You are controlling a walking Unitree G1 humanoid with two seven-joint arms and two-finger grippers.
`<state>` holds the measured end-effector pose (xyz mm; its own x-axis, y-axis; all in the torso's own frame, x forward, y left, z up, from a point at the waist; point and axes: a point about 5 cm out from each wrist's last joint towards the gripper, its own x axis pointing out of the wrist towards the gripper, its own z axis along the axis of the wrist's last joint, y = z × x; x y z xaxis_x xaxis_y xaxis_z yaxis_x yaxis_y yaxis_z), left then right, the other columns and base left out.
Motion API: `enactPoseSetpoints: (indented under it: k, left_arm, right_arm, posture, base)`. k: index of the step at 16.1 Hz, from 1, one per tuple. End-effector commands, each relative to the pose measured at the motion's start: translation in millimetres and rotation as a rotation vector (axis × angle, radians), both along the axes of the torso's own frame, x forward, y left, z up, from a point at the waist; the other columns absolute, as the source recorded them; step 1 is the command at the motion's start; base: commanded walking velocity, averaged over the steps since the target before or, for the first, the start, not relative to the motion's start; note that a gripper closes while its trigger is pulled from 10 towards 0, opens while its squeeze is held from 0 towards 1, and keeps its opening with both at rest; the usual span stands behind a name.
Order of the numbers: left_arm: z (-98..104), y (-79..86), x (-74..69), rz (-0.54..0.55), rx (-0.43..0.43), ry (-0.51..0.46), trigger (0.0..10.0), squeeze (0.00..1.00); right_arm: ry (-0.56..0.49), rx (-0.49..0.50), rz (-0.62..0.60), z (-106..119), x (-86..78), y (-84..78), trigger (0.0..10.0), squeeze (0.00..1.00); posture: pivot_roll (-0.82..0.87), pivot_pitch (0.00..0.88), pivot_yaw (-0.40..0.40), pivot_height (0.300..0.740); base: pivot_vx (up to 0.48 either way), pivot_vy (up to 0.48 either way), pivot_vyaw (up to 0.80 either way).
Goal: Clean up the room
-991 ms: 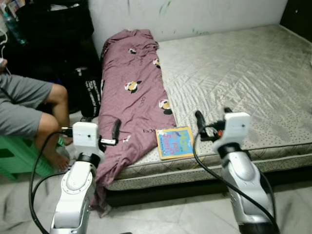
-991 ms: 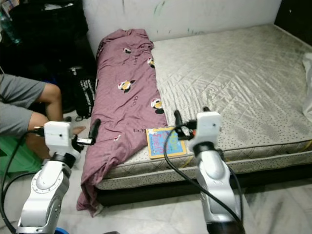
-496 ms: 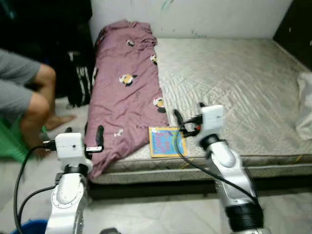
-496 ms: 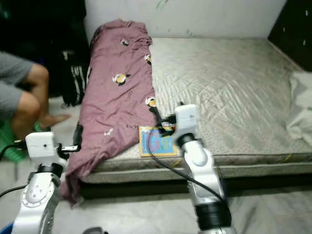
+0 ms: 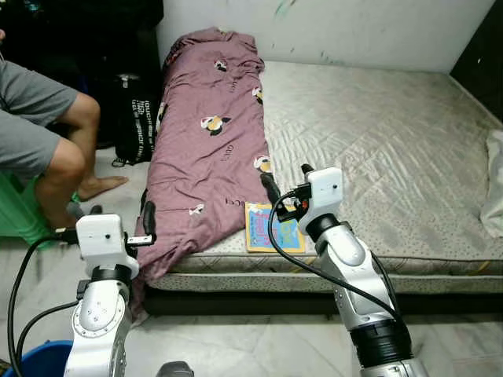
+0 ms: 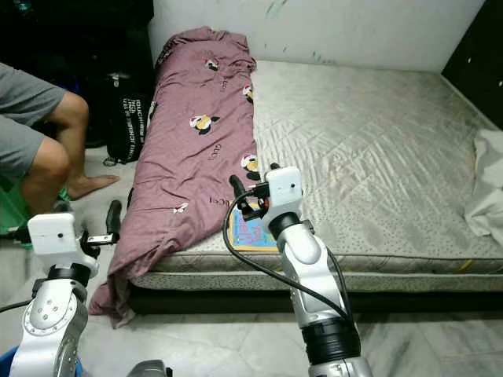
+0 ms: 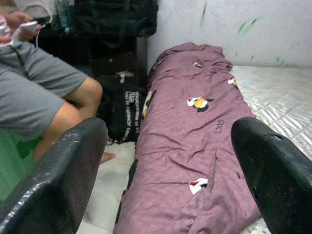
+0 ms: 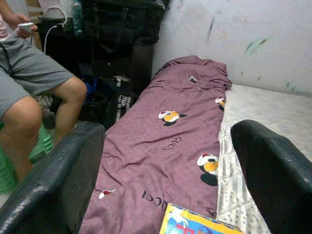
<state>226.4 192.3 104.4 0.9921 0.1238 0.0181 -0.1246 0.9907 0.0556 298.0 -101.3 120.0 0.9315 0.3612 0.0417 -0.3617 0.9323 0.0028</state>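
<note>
A maroon blanket (image 5: 208, 149) with small cartoon prints lies along the left side of the bare mattress (image 5: 393, 149) and droops over its front corner. A colourful children's book (image 5: 273, 229) lies flat near the mattress front edge, beside the blanket. My right gripper (image 5: 284, 188) hovers open well above the book; its wrist view has the book (image 8: 200, 223) under the fingers (image 8: 58, 185). My left gripper (image 5: 118, 214) is open, held over the floor left of the bed, facing the blanket (image 7: 195, 156).
A person in grey shorts (image 5: 31, 126) sits on a green stool (image 5: 12, 216) at the left. A black bag (image 5: 137, 118) stands by the bed's far corner. A white cloth (image 5: 495, 184) lies at the mattress's right edge. A blue bucket rim (image 5: 31, 369) is near my feet.
The camera has swung and shifted, so the bed sits differently in view. My right gripper now lies over the book, closer to the blanket's edge. The left gripper has shifted and is a little lower.
</note>
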Motion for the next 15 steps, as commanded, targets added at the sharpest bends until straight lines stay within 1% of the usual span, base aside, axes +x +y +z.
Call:
enactPoseSetpoints:
  k: [1, 3, 6, 11, 13, 15]
  left_arm:
    - [5, -2.4, 2.1, -0.021, -0.003, -0.023, 10.0, 0.00]
    - [4, -7.4, 4.8, -0.051, -0.013, -0.022, 10.0, 0.00]
    - [5, -7.8, 5.5, -0.065, -0.014, -0.024, 10.0, 0.00]
    - [4, -9.5, 6.3, -0.075, -0.017, -0.022, 10.0, 0.00]
    - [3, -10.8, 8.3, -0.072, -0.026, -0.015, 10.0, 0.00]
    - [-1, -13.8, 14.8, -0.053, -0.026, -0.004, 10.0, 0.00]
  right_arm:
    - [-0.006, -0.001, -0.023, 0, 1.1, -4.9, 10.0, 0.00]
    - [-0.013, 0.000, -0.046, 1, 0.1, -8.5, 10.0, 0.00]
    - [-0.016, -0.003, -0.061, 1, -1.2, -12.9, 10.0, 0.00]
    - [-0.015, -0.007, -0.067, 1, -1.5, -14.7, 10.0, 0.00]
    - [-0.018, -0.009, -0.075, 1, -1.4, -16.1, 10.0, 0.00]
    - [-0.027, -0.019, -0.096, 2, -0.6, -19.1, 10.0, 0.00]
  posture:
    - [0.04, 0.000, -0.057, 0.740]
    - [0.02, 0.000, -0.045, 0.740]
    - [0.02, 0.000, -0.039, 0.740]
    - [0.01, 0.000, -0.036, 0.740]
    - [0.00, 0.000, -0.032, 0.740]
    - [0.00, 0.000, -0.025, 0.740]
  base:
    - [0.319, 0.000, 0.00]
    - [0.369, 0.000, 0.00]
    - [0.411, 0.000, 0.00]
    - [0.422, 0.000, 0.00]
    - [0.334, 0.000, 0.00]
    - [0.000, 0.000, 0.00]
